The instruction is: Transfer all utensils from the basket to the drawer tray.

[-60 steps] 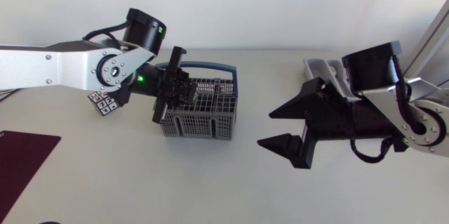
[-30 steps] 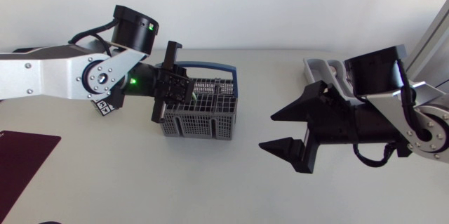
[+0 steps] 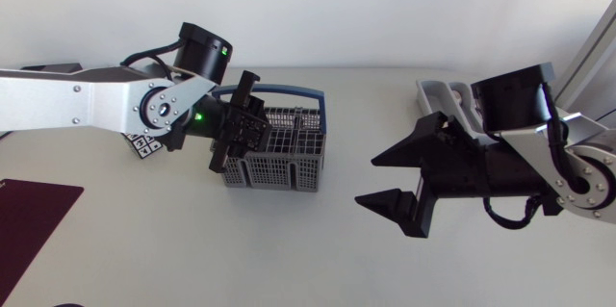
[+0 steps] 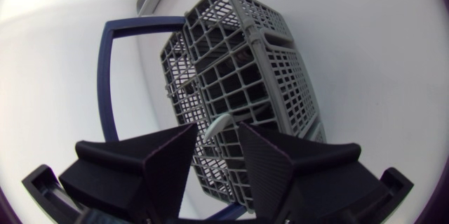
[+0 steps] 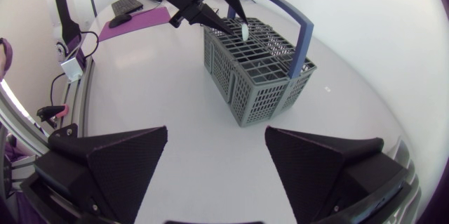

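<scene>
The grey wire basket (image 3: 279,148) with a blue handle (image 3: 313,95) stands mid-table. My left gripper (image 3: 243,126) hovers over its left end, tilted, fingers open. In the left wrist view a pale utensil tip (image 4: 218,121) sticks up out of the basket (image 4: 245,62) between my left gripper's (image 4: 217,134) fingertips, and neither finger touches it. The right wrist view shows that same utensil (image 5: 244,33) just past the left gripper (image 5: 231,20). My right gripper (image 3: 395,177) stands wide open and empty to the right of the basket. The grey drawer tray (image 3: 438,90) lies behind it, partly hidden by the right arm.
A dark maroon mat (image 3: 34,220) lies at the table's front left corner. A small black-and-white patterned cube (image 3: 141,141) sits under the left arm. Bare table lies between the basket (image 5: 259,76) and my right gripper (image 5: 216,136).
The left wrist has turned and shifted a little over the basket's left end, its fingers now more tilted. The right arm has barely moved.
</scene>
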